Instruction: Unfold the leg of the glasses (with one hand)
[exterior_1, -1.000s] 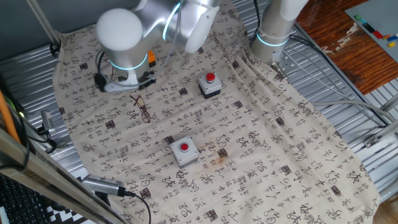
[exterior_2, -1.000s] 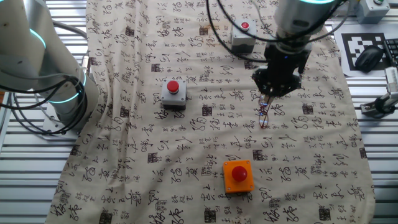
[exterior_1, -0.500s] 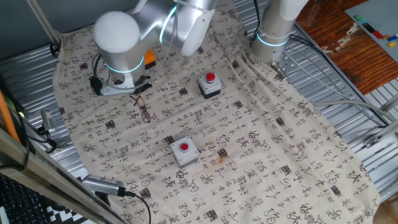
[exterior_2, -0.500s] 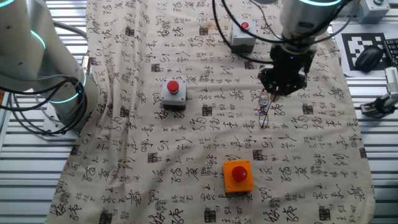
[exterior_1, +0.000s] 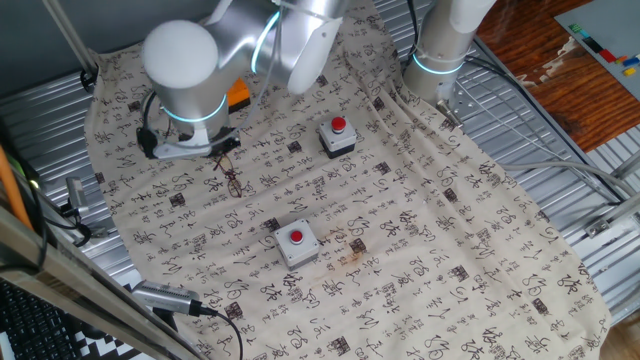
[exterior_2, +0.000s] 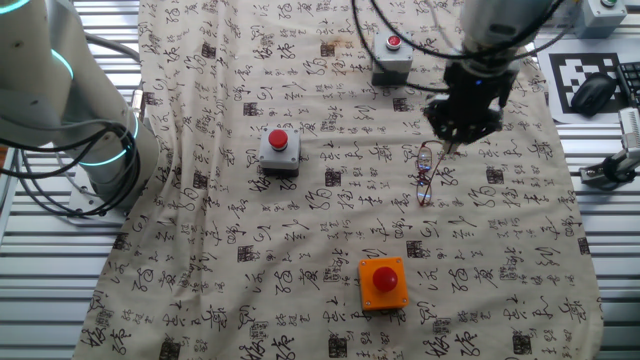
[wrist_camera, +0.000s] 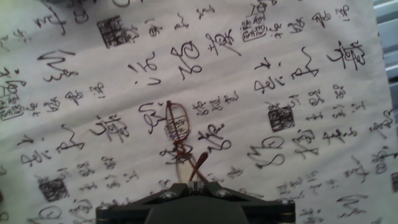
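Observation:
The glasses (exterior_1: 231, 177) lie on the calligraphy-printed cloth, a thin reddish-brown wire frame with clear lenses. In the other fixed view the glasses (exterior_2: 426, 176) sit just below the arm's hand. My gripper (exterior_1: 222, 148) (exterior_2: 455, 146) hangs low over their end. In the hand view the glasses (wrist_camera: 177, 132) lie lengthwise ahead of me, and one thin leg (wrist_camera: 201, 163) slants from the frame into my gripper (wrist_camera: 194, 182). The fingers meet on the tip of that leg. The lens nearest me is partly hidden by the fingers.
Two grey boxes with red buttons (exterior_1: 337, 137) (exterior_1: 296, 243) stand on the cloth, and an orange box (exterior_2: 383, 282) lies near the glasses. A second arm's base (exterior_2: 80, 140) stands at the cloth's edge. Ribbed metal table surrounds the cloth.
The hand has drifted sideways, left in one fixed view and right in the other, over the past second. The frame has stayed almost where it was on the cloth.

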